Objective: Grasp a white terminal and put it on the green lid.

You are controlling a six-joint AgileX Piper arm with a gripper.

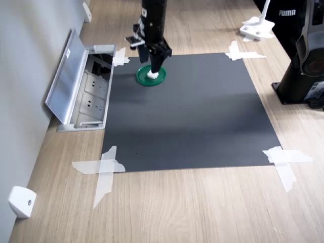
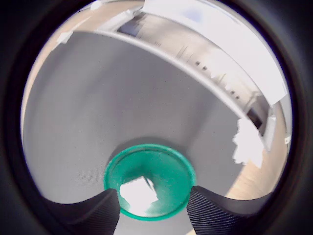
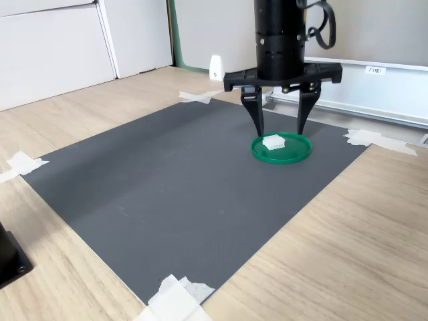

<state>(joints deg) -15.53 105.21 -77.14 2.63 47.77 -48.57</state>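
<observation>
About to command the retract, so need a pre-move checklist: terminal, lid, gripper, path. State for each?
1. White terminal on the green lid: ok, it sits inside the rim in both exterior views.
2. Gripper released: ok, fingers spread, gaps on both sides of the terminal in the second exterior view.
3. Terminal resting flat, not stuck to a finger: cannot tell for certain; no contact visible.
4. Lid fully on the black mat: ok.
5. Path clear of the open socket box: ok, it lies off the mat's edge, apart from the arm.
</observation>
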